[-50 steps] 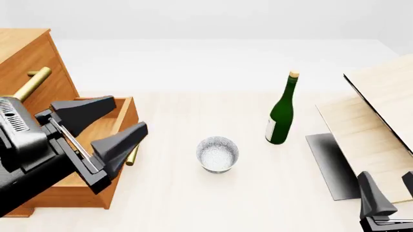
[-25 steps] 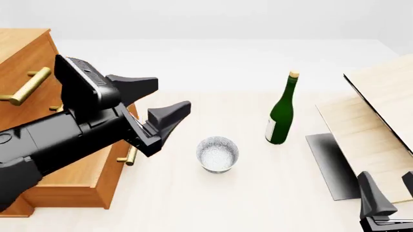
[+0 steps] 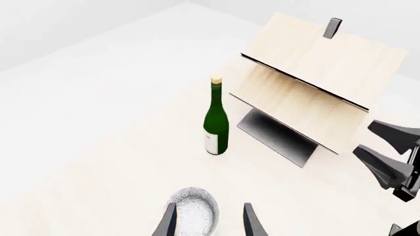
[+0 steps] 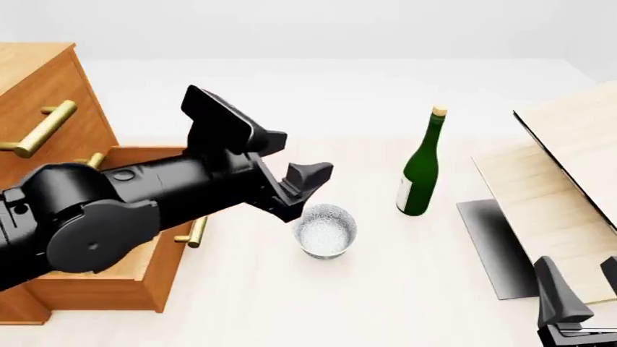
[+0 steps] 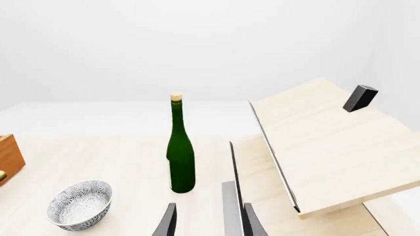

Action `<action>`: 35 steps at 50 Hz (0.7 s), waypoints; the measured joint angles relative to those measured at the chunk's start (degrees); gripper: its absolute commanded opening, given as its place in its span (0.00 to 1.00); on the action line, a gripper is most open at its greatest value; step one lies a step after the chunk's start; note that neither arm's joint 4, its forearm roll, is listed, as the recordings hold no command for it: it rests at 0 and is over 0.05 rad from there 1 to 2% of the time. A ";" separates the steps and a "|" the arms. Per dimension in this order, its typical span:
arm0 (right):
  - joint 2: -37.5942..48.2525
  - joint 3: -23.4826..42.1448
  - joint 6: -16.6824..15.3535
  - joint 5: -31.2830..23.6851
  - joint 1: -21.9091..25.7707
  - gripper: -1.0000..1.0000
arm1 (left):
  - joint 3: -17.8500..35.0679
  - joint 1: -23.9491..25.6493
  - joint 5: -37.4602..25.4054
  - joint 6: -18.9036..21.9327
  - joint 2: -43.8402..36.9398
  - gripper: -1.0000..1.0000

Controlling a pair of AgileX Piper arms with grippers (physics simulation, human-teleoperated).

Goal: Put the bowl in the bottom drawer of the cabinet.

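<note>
The white speckled bowl (image 4: pixel 325 230) stands upright on the table, right of the cabinet (image 4: pixel 39 79). The bottom drawer (image 4: pixel 106 288) is pulled out, its brass handle (image 4: pixel 196 231) facing the bowl. My left gripper (image 4: pixel 308 153) hangs open just above and left of the bowl, holding nothing. In the left wrist view the bowl (image 3: pixel 192 206) lies close to the left gripper (image 3: pixel 208 226), near one fingertip. My right gripper (image 4: pixel 582 283) stands open at the near right edge, empty. The right wrist view shows the bowl (image 5: pixel 80 204) far off to the side of the right gripper (image 5: pixel 210 223).
A tall green bottle (image 4: pixel 420 173) stands right of the bowl. Slanted pale wooden boards (image 4: pixel 559 188) and a dark grey plate (image 4: pixel 492 246) fill the right side. The left arm's black body hides much of the drawer's inside.
My left arm has swung from over the open drawer to the right and forward, ending above the bowl, fingers still open. The right arm, bowl and bottle have not moved.
</note>
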State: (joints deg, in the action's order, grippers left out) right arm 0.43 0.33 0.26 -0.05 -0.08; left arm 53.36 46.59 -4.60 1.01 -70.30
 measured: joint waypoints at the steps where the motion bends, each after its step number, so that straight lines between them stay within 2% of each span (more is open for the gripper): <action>1: 0.00 0.00 0.00 0.00 0.00 1.00 | 0.28 0.11 -0.25 -0.11 -0.44 1.00; 35: 0.00 0.00 0.00 0.00 0.00 1.00 | 9.75 0.64 -9.73 -1.39 -13.75 1.00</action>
State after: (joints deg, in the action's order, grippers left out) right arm 0.43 0.33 0.26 -0.05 -0.08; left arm 63.11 47.24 -14.32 -0.38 -84.05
